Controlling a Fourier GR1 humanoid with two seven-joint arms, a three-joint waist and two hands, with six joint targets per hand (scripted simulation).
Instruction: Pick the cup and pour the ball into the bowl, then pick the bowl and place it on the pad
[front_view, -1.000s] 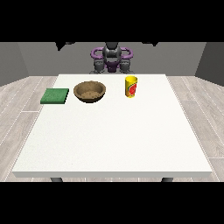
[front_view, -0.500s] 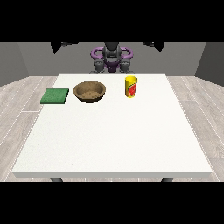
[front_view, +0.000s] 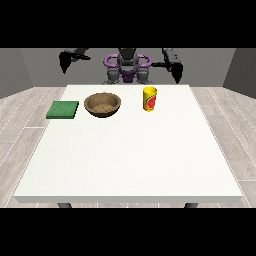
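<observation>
A yellow cup (front_view: 149, 99) with a red mark stands upright on the white table (front_view: 130, 155), right of centre at the far side. I cannot see the ball from here. To its left sits a brown bowl (front_view: 102, 105), and further left a flat green pad (front_view: 63, 109). Both hands are raised behind the table's far edge, clear of everything. The hand at the view's left (front_view: 64, 63) hangs above and behind the pad. The hand at the view's right (front_view: 176, 71) hangs behind and right of the cup. Both point downward with straight fingers and hold nothing.
The robot's torso (front_view: 127, 67) stands behind the middle of the far edge. The near half of the table is a wide bare white surface. Grey plank floor surrounds the table.
Both arms have come down and inward from their spread pose, so the hands now hang lower, nearer the table's far edge. Cup, bowl and pad have not moved.
</observation>
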